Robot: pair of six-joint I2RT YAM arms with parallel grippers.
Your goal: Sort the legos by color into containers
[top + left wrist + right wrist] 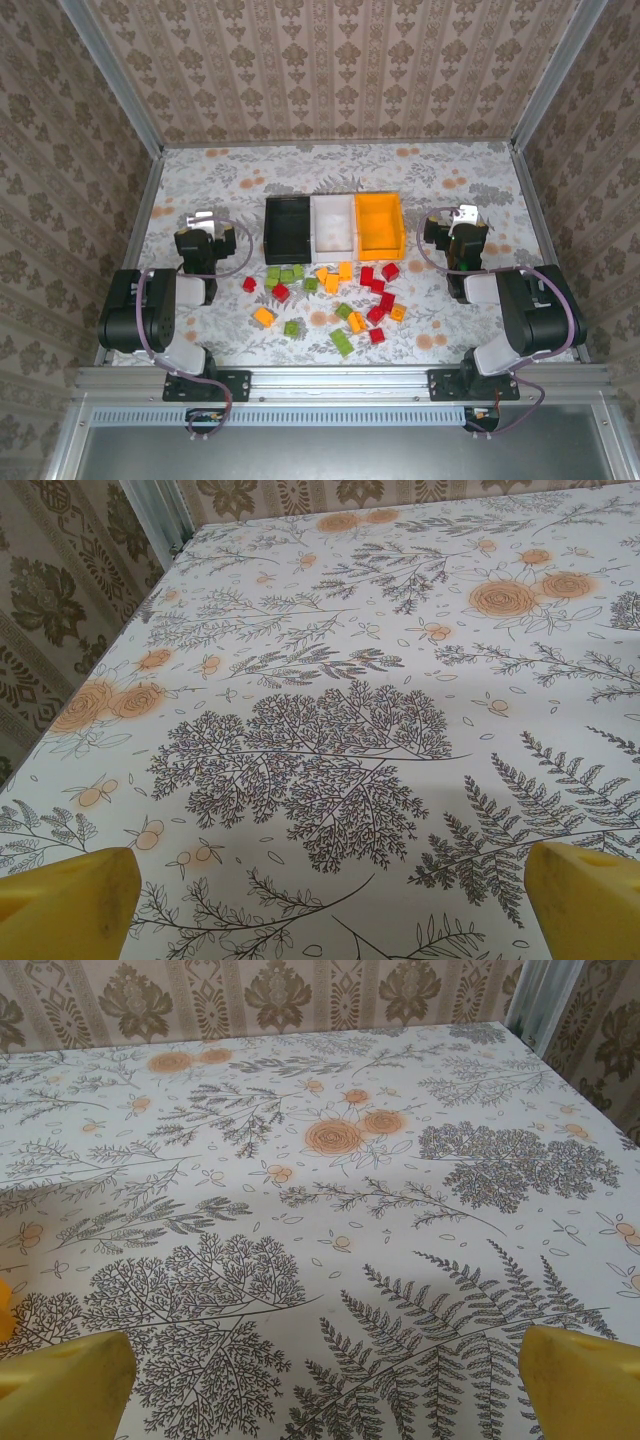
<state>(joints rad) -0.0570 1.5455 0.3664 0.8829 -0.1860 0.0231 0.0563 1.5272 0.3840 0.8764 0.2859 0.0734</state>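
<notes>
3 bins stand side by side, touching, near the middle of the flowered bench [470, 165] in my overhead view. The black bin [287, 230] is on the left, the white bin [333, 222] in the middle and the orange bin [379, 222] on the right. All 3 look empty.

The legos [331, 283], about 2 dozen in red, green and orange, lie loose on the bench just on the near side of the bins, between the 2 arms. Reds gather mostly in front of the orange bin and several greens in front of the black bin, with oranges mixed through the spread. 1 red block [249, 284] lies furthest left, nearest the left arm [150, 310].

That arm is folded back at the left of the bench, its wrist level with the black bin and apart from it. The right arm [530, 310] mirrors it at the right, its wrist near the orange bin but not touching it.

In the left wrist view I see the left jaws wide apart, with 2 yellow fingertips [70, 905] at the bottom corners and patterned bench between them. In the right wrist view the right jaws are likewise wide apart, with yellow tips [65, 1385] at the bottom corners over bench. Both pairs are empty.
</notes>
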